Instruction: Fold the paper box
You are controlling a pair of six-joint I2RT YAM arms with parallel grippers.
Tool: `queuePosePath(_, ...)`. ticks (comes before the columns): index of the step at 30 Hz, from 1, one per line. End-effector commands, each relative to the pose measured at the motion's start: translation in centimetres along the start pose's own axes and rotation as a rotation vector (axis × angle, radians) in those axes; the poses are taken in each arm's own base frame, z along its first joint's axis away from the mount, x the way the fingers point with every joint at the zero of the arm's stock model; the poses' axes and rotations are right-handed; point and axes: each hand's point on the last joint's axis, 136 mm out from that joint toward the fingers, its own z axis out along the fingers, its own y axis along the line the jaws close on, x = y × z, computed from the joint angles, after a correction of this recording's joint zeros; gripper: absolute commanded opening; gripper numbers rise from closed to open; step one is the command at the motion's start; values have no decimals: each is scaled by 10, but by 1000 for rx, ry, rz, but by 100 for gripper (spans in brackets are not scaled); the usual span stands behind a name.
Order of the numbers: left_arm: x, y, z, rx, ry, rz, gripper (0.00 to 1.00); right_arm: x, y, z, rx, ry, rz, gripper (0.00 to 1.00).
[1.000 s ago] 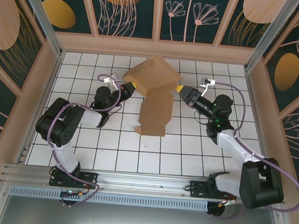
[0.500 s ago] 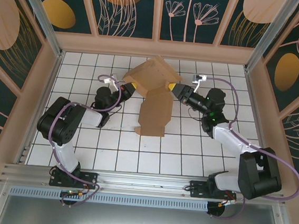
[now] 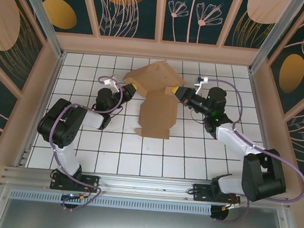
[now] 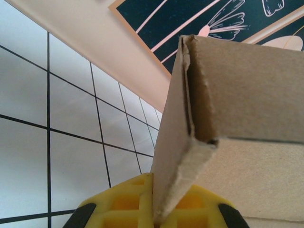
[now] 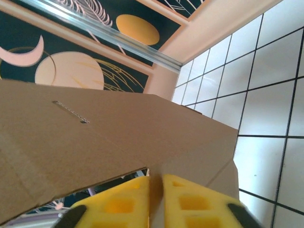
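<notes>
The paper box [image 3: 157, 114] is a brown cardboard sheet in the middle of the tiled floor. Its near panel lies flat and its far part [image 3: 154, 75] is raised and bent over. My left gripper [image 3: 134, 86] pinches the raised part's left edge; in the left wrist view a folded cardboard edge [image 4: 180, 156] runs down between the yellow fingers [image 4: 118, 204] of that gripper [image 4: 160, 199]. My right gripper [image 3: 174, 90] is at the raised part's right edge. In the right wrist view its yellow fingers [image 5: 194, 199] are closed on a thin flap of the paper box [image 5: 95, 137], at the gripper [image 5: 156, 190].
Wooden walls with dark flower panels [image 3: 161, 18] enclose the white tiled floor [image 3: 116, 153] on three sides. Aluminium posts [image 3: 43, 14] stand at the back corners. A metal rail [image 3: 134, 190] with both arm bases runs along the near edge. Open tiles lie in front of the box.
My right gripper moved left to the box's raised right edge and closed on it. The box stayed about in place. The left gripper kept its grip.
</notes>
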Motion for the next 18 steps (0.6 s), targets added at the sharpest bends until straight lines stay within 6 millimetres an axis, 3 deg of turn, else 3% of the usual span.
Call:
queuePosePath(1, -4, -12, 3, 42, -10, 18, 0, -5, 3, 3, 16, -12, -24, 27)
queuePosePath(3, -4, -12, 2, 40, -10, 17, 0, -5, 2, 3, 20, -10, -28, 25)
queuePosePath(8, -3, -8, 2, 28, -10, 17, 0, -2, -1, 3, 35, 2, -31, 2)
queuePosePath(10, -3, -8, 2, 26, -11, 17, 0, -2, 0, 3, 37, 1, -37, 1)
queuePosePath(11, -4, -9, 3, 26, -13, 19, 0, -3, 1, 2, 38, -1, -38, 5)
queuePosePath(15, -4, -5, 2, 10, -19, 13, 0, -7, 4, -1, 50, -18, -67, 41)
queuePosePath(18, -6, -2, 1, -5, -35, -14, 0, -12, 3, -8, 103, -42, -114, 56)
